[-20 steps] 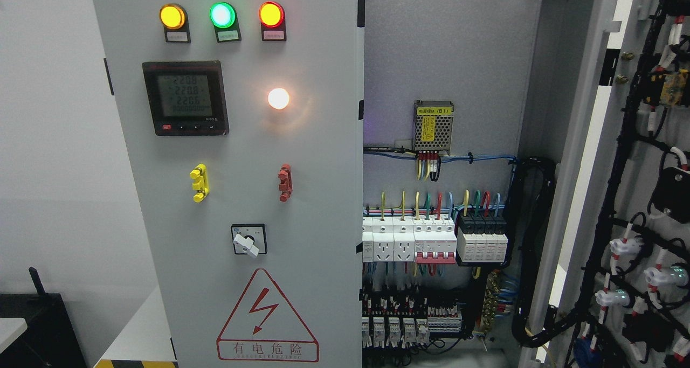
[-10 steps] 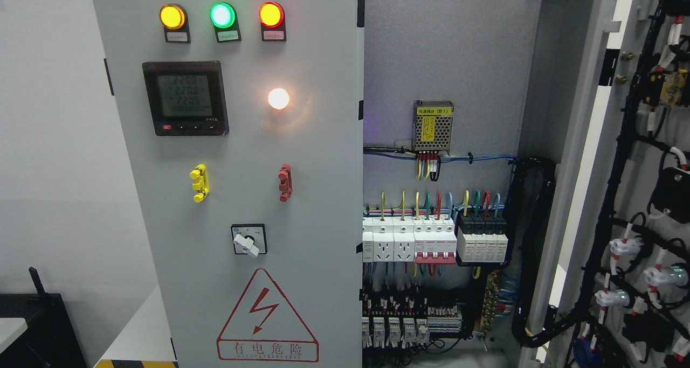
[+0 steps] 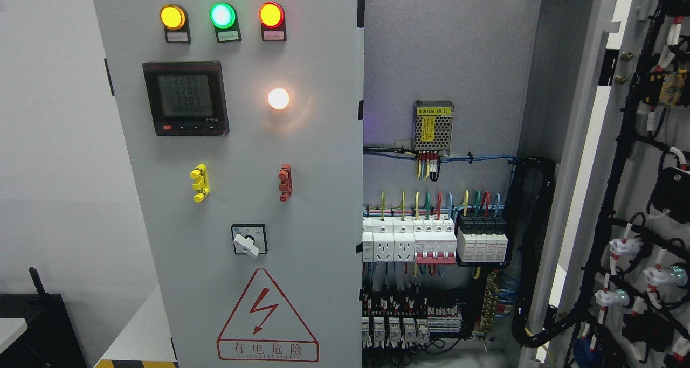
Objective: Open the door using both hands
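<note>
A grey electrical cabinet fills the head view. Its left door point(image 3: 312, 158) stands shut and carries three lit lamps, a digital meter point(image 3: 186, 98), a white lamp, a yellow handle point(image 3: 199, 183), a red handle point(image 3: 284, 182), a rotary switch point(image 3: 248, 240) and a red shock-warning triangle. The right door point(image 3: 636, 158) is swung open to the right, its inner side showing black wiring. Between them the cabinet interior point(image 3: 436, 238) shows breakers, sockets and coloured wires. Neither of my hands nor arms appears in the picture.
A white wall lies to the left of the cabinet. At the lower left stand a black box with a short antenna point(image 3: 38, 325) and a white surface point(image 3: 135, 330) with a yellow-black striped edge.
Only the digits on the meter have changed. The doors stand as before.
</note>
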